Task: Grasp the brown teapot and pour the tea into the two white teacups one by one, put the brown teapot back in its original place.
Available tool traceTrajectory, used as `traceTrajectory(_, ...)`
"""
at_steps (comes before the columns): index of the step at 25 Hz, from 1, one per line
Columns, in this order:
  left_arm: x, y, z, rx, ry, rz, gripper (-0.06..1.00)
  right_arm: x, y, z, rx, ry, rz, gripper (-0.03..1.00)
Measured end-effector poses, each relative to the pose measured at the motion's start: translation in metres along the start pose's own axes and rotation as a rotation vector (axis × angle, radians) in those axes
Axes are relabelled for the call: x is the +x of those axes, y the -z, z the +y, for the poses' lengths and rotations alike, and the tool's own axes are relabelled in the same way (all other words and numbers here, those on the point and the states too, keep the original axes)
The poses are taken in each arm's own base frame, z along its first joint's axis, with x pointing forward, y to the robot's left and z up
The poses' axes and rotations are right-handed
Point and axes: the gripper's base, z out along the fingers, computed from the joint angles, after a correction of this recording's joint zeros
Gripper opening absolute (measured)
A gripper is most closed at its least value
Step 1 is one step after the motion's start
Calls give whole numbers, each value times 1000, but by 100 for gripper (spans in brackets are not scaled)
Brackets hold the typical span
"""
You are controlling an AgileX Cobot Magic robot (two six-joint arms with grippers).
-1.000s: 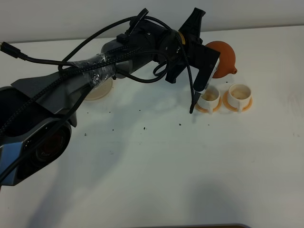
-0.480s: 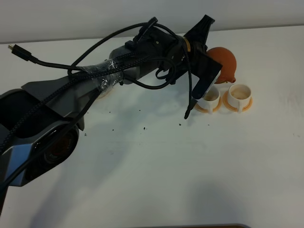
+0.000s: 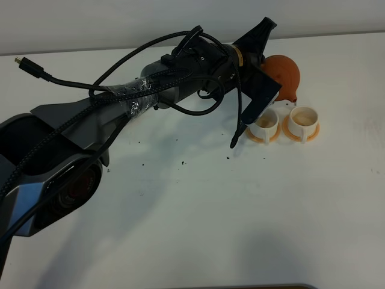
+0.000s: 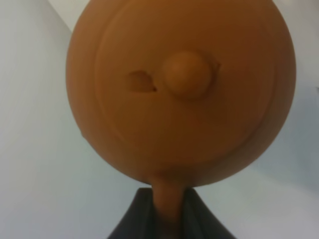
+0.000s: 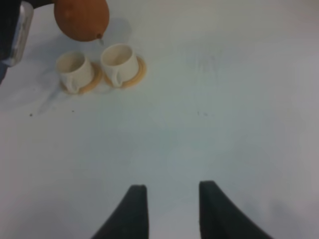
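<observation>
With my left end effector (image 4: 167, 219) clamped on the handle of the round orange-brown clay teapot (image 3: 283, 73), which hangs just behind the two small white teacups (image 3: 265, 122) on orange saucers (image 3: 314, 130), I should tilt slowly, keeping the spout over one cup.

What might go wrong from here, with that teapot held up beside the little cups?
The brown teapot is gripped only by its thin handle, so it may slip or twist in the jaws. The two white teacups stand close together, so tea could miss and splash the table.
</observation>
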Motion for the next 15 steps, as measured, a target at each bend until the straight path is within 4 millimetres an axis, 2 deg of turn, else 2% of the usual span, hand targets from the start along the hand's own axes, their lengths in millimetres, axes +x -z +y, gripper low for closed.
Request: traceTrajectory(15,-12,1,6,-22,-131,-12,10,0,0,0,0,0,0,24)
